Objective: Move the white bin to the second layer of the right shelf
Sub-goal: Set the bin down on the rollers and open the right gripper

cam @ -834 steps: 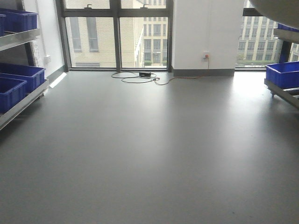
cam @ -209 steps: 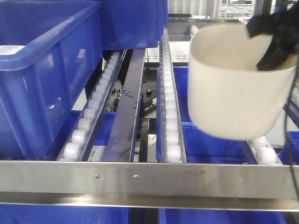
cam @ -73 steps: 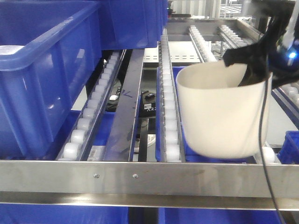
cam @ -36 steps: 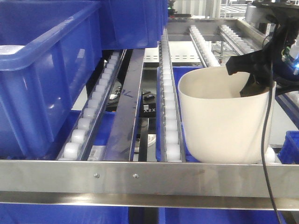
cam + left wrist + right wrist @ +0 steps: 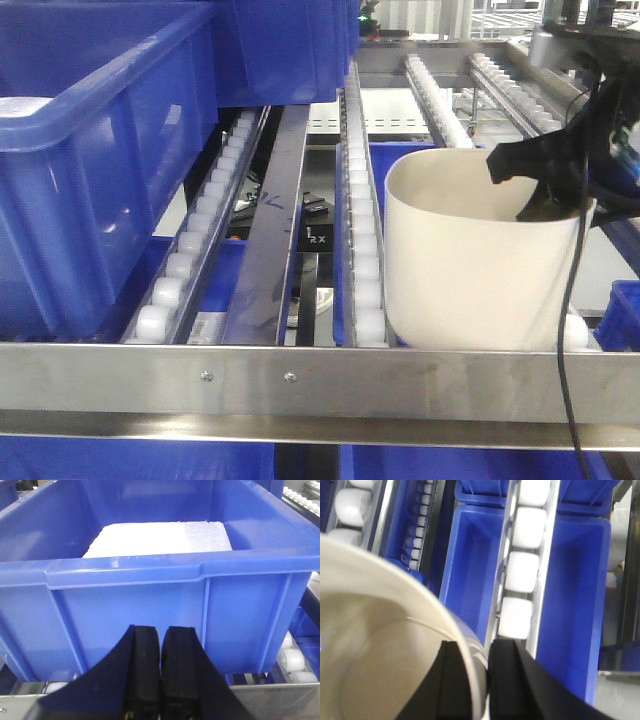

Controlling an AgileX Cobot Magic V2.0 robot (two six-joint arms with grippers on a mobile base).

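Front-facing view: we see the white bin (image 5: 478,262) standing upright on the right shelf second layer (image 5: 300,385), just behind the flat steel front bar and to the right of a roller track (image 5: 362,250). Our right gripper (image 5: 545,185) reaches over the bin's far right rim, one finger inside and one outside. A large blue crate (image 5: 95,150) sits on the left side of the same level.

Left wrist view: our left gripper (image 5: 160,672) has its two black fingers pressed together with nothing between them, hanging just in front of a blue crate (image 5: 150,587) that holds a white foam slab (image 5: 160,539).

Right wrist view: our right gripper (image 5: 477,682) has its jaws narrow, clamped across the wall of the white bin (image 5: 375,650). Beside it run white rollers (image 5: 522,562) above lower blue crates (image 5: 470,560).
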